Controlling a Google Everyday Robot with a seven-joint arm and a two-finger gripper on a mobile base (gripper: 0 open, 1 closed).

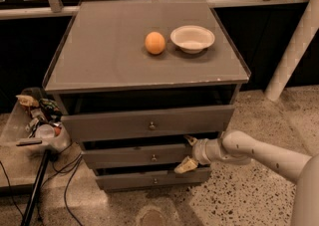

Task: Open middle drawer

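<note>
The grey cabinet [149, 56] has three drawer fronts. The middle drawer [134, 156] is the medium-height front with a small round knob [154, 158] at its centre. It sits a little forward of the bottom front. My gripper [187, 153] is at the right end of the middle drawer, to the right of the knob. It is open. One fingertip [191, 140] is at the front's top edge and the other at its bottom edge.
The taller top drawer [149, 123] stands pulled out above. The slim bottom drawer [149, 179] is below. An orange [155, 43] and a white bowl [192, 38] sit on the cabinet top. A clear bin of clutter [37, 120] and cables are at the left. A white post [294, 51] is at the right.
</note>
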